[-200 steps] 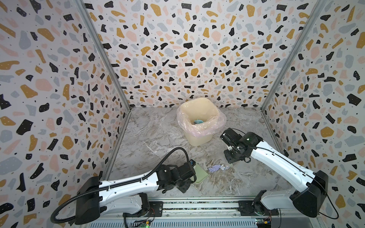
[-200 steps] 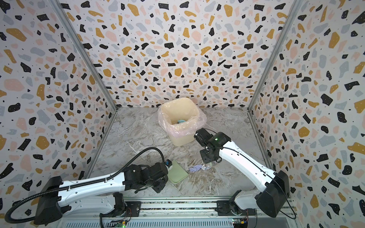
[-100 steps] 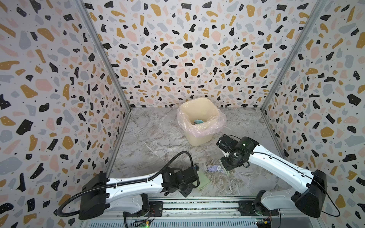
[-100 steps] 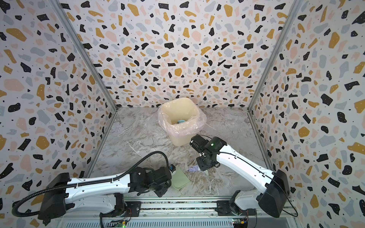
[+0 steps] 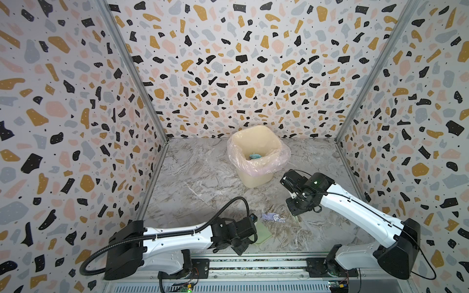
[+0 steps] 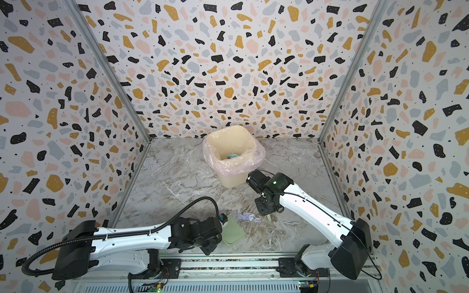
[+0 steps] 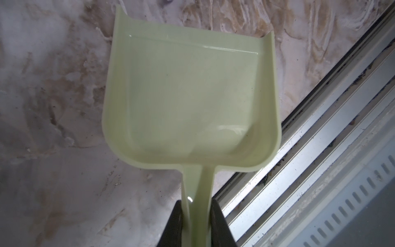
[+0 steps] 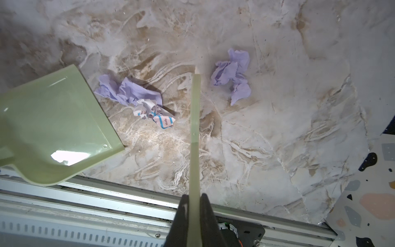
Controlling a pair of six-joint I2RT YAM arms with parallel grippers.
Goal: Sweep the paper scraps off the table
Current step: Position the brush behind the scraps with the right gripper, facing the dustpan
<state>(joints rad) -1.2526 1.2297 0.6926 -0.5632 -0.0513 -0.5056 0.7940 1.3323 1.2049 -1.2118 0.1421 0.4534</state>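
Looks partway done: a bluish bit (image 5: 254, 156) is already sitting in the lined bin (image 5: 253, 178). Three paper scraps (image 5: 272, 217) are lying on the surface (image 5: 198, 177), with a lavender scrap (image 8: 128, 92) and a printed white scrap (image 8: 154, 113) just off the lip of the empty dustpan (image 7: 188, 96) and a second lavender scrap (image 8: 233, 74) waiting past the sweeping stick (image 8: 195, 128). Left hand (image 7: 196, 205) is clamping the dustpan handle and right hand (image 8: 194, 198) is pinching that thin stick, and nothing's blocking the pair's path into the pan, though the metal rail (image 8: 106, 192) is running close by.
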